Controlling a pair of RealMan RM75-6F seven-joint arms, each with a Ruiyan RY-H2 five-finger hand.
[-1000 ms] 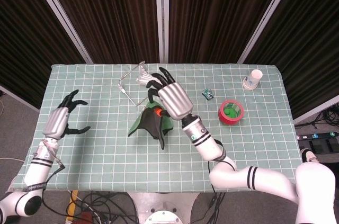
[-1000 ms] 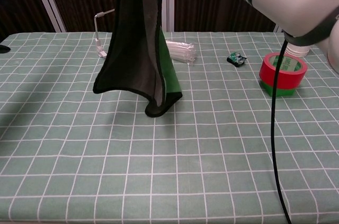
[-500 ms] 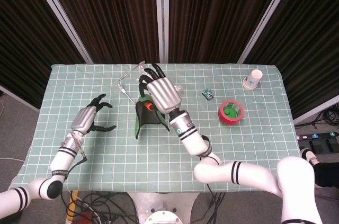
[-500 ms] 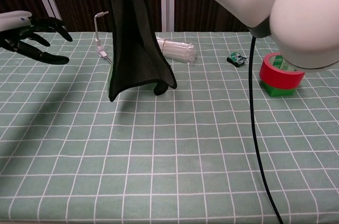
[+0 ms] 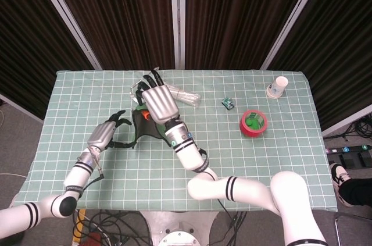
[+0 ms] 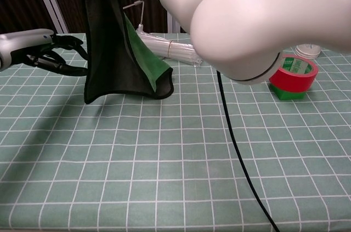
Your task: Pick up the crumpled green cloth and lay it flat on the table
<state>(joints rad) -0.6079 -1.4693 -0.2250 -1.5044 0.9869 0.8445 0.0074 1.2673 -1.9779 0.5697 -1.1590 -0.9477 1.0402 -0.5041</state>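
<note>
My right hand (image 5: 156, 102) is raised over the table's back left and grips the top of the cloth (image 5: 141, 127). The cloth (image 6: 109, 51) hangs as a long drape, dark on the outside with a green face showing along its right fold. Its lower hem is at or just above the table surface. My left hand (image 5: 107, 135) is beside the drape, fingers spread, with its fingertips (image 6: 81, 69) at the cloth's left edge. No grasp by the left hand shows. My right forearm (image 6: 247, 18) fills the upper right of the chest view.
A bundle of clear sticks (image 5: 183, 96) and a thin wire stand (image 6: 134, 10) lie just behind the cloth. A red tape roll (image 5: 254, 123), a small green item (image 5: 227, 103) and a paper cup (image 5: 278, 86) sit at the right on the checked table (image 5: 261, 164).
My right hand has carried the hanging cloth leftward. The left hand has come in from the far left, up to the cloth's left edge.
</note>
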